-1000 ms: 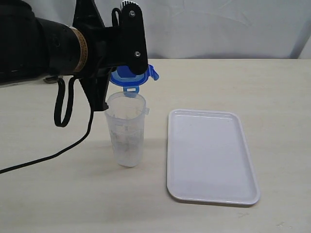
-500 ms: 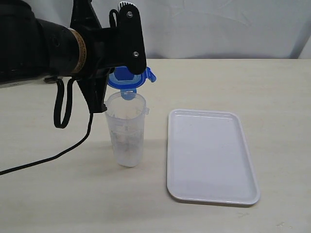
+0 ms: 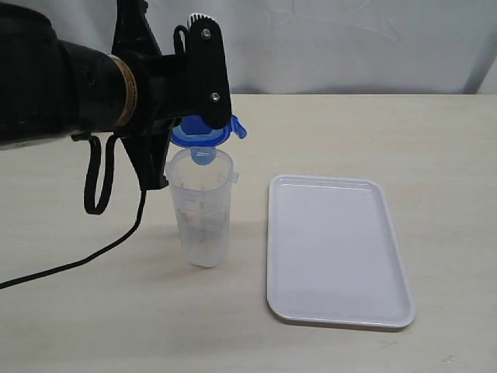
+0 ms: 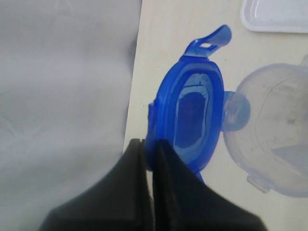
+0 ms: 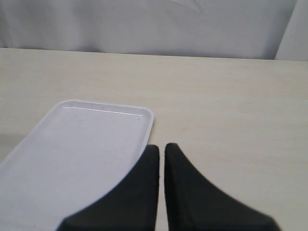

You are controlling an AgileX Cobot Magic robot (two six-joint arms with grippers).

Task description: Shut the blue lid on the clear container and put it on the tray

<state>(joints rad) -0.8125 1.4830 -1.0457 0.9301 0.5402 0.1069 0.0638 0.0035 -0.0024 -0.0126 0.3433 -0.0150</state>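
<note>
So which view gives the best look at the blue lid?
The left wrist view: the blue lid fills the middle, its rim and tabs clear, pinched at one edge by the left gripper. The exterior view shows it small, partly behind that gripper, above the clear container. The right wrist view misses it, showing the tray.

Tabletop [image 3: 435, 148] under me: pale beige, faint wood grain, matte, spans full width of exterior view. Small faint mark [image 3: 448, 359] near its front right corner. Behind far edge, white cloth backdrop [image 3: 349, 47], creased, soft folds running across. At far right, brighter white panel [image 3: 488, 74] in front of backdrop, edge slanted. In my right wrist view, same beige surface meets backdrop along straight line. In my left wrist view, backdrop looks grey-white and blurred, next to tabletop edge.
</note>
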